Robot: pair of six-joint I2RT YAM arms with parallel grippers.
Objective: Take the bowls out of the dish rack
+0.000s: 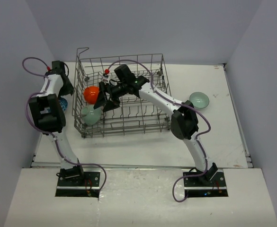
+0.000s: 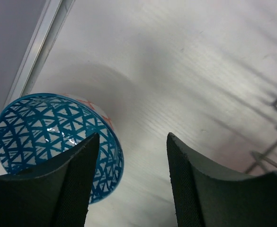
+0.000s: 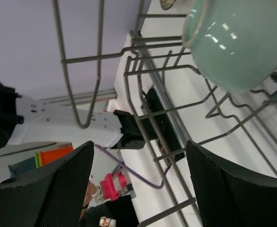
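Note:
The grey wire dish rack (image 1: 143, 64) stands mid-table. In its left end sit an orange bowl (image 1: 90, 93) and a mint-green bowl (image 1: 90, 115). My right gripper (image 1: 103, 103) is open and empty above the rack, right beside those two bowls. In the right wrist view the mint bowl (image 3: 237, 42) lies beyond the open gripper (image 3: 139, 144), among the wires. A second mint bowl (image 1: 199, 99) sits on the table right of the rack. My left gripper (image 2: 132, 137) is open and empty just above a blue-patterned bowl (image 2: 39, 125). A whitish, red-patterned rim (image 2: 94, 106) shows under that bowl.
The left wall and table edge (image 2: 36, 52) run close beside the blue bowl. Rack wires (image 3: 143, 109) lie below my right gripper. The rack's tall handle (image 1: 83, 49) rises at its back left corner.

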